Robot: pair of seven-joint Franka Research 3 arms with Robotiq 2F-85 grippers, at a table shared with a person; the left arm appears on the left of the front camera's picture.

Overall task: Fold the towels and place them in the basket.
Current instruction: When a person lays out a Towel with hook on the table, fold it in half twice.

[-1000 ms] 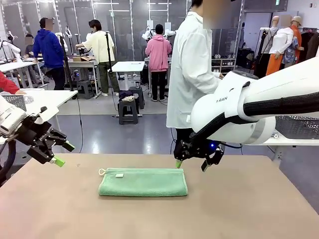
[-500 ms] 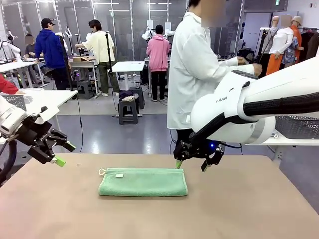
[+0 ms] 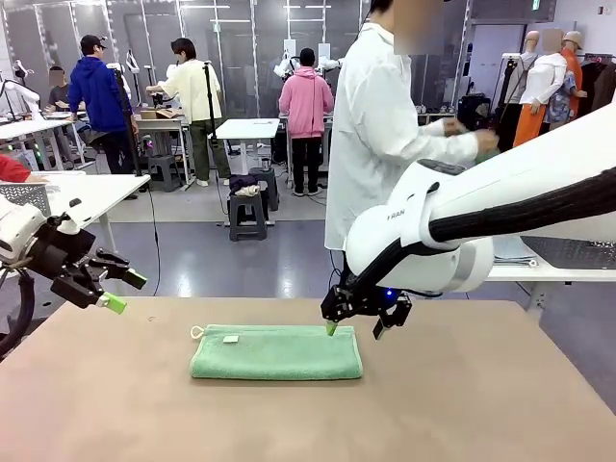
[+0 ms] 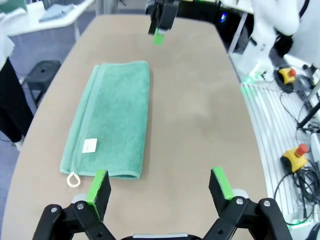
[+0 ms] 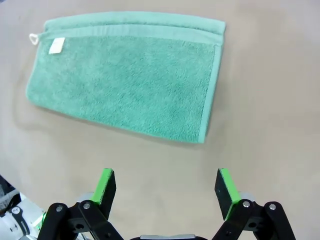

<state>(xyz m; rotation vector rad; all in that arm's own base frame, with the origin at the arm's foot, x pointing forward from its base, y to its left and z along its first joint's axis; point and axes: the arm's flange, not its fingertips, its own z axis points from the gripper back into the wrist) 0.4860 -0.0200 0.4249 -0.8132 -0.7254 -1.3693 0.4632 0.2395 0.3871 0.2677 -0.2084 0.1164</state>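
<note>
Right hand [image 3: 354, 330] is seen released, jaws spread wide, nothing gripped. It is held up in the air on the near side of the towel [image 3: 276, 352], by its right end, with both green pads short of the towel's near edge. In the right wrist view bare worktop [image 3: 462, 404] is seen between the two pads, and the whole towel lies beyond them.

Left hand [image 3: 123, 292] is also seen released, jaws wide, nothing gripped. It is held up in the air well left of the towel, near the worktop's left edge. In the left wrist view the towel's near end is seen just ahead of one pad, and the right hand is seen past the towel's other end.

The towel is mint green, folded into a long flat rectangle and laid flat about mid-worktop, its long side running left to right. A small white loop [image 3: 197, 332] is seen at its far left corner, and a small white label [image 3: 231, 339] is placed on top just beside the loop.

A person [image 3: 371, 125] in a white coat is seen standing past the worktop's far edge, behind the towel's right end, turned sideways, with an arm stretched away from the towel towards the right.
</note>
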